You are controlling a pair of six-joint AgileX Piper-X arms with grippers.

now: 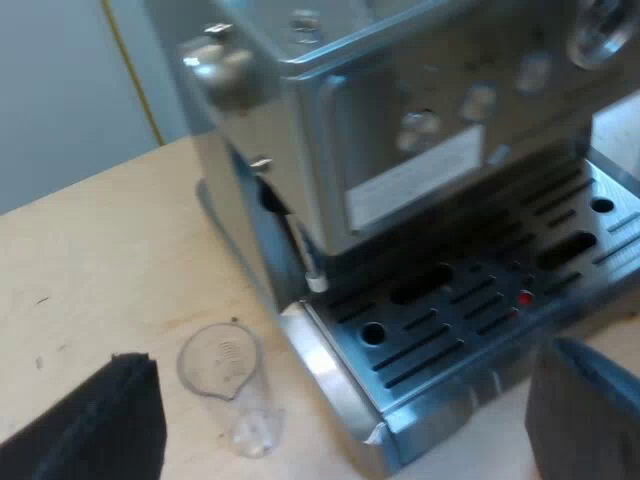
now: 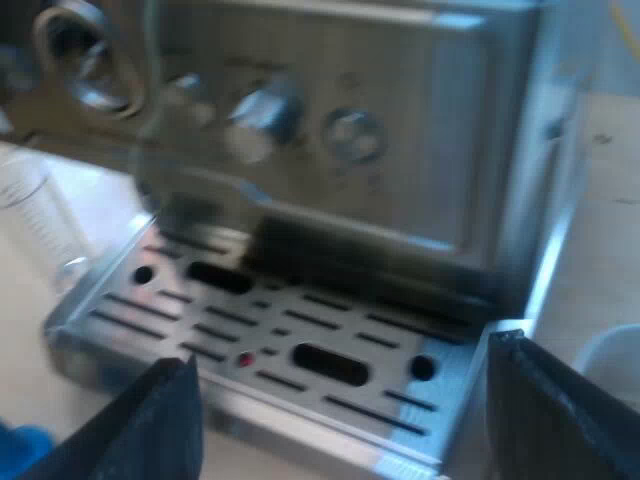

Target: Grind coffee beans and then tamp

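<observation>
Black fingers [image 1: 95,425] of my left gripper [image 1: 347,352] stand wide apart with nothing between them, and the right gripper [image 2: 343,352] is spread just as wide and is just as empty. Both face the espresso machine [image 1: 400,130], which stands on the pale wooden table [image 1: 90,250]. The left gripper hangs off a front corner of the drip tray [image 1: 455,305], meeting the machine's side and front at a slant. The measuring glass [image 1: 225,365] stands on the table just beside that corner, apart from the tray and close to one left finger. The right gripper sits squarely before the front, its fingers straddling the tray's front edge. From there the tray's long axis runs across from one finger to the other, and the panel of knobs [image 2: 265,110] rises straight ahead beyond the tray. Near one right finger a blue patch [image 2: 20,445] lies low on the table; it may be the tamper, but too little shows to be sure. Near the other finger, a white rounded rim [image 2: 612,365] may be the mug. I judge that grinding has not yet begun. The right arm seems better placed for work at the front, since it meets the panel head-on and could go straight in across the tray's length.
</observation>
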